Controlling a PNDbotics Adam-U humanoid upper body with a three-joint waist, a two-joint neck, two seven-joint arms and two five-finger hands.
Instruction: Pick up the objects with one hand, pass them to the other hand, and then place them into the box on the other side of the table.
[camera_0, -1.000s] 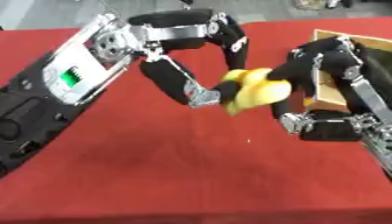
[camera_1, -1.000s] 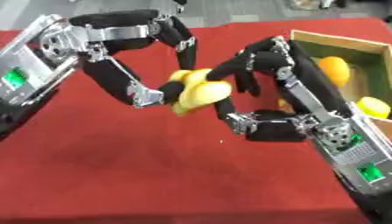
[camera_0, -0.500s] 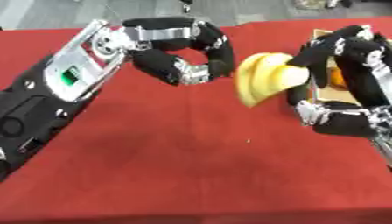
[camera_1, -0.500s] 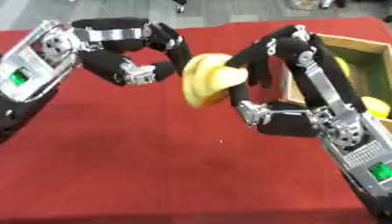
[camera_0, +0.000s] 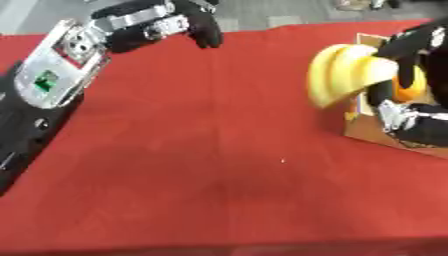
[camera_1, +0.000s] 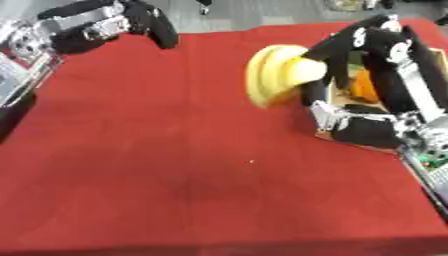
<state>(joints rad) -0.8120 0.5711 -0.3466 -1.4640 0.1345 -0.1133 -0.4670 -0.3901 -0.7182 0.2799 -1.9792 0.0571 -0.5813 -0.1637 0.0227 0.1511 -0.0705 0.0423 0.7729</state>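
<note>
right hand (camera_1: 367, 47): fingers curled round the bananas, held raised at the right side, seen over the box's left side.
bananas (camera_1: 276, 75): yellow bunch, gripped at the right end, tips hanging down-left, held clear above the cloth; nothing seen touching it except the right hand.
left hand (camera_0: 162, 25): seen at the far left, fingers curled downward, nothing held; well apart from the bananas.
box (camera_0: 372, 135): cardboard, set at the right edge of the table; an orange is seen inside, partly hidden behind the right hand.
table (camera_0: 201, 150): covered by a red cloth; a small pale speck (camera_0: 282, 160) is seen near the middle, too small to identify.
left arm (camera_0: 48, 82): silver and black, entering from the left side, forearm angled toward the far edge.
</note>
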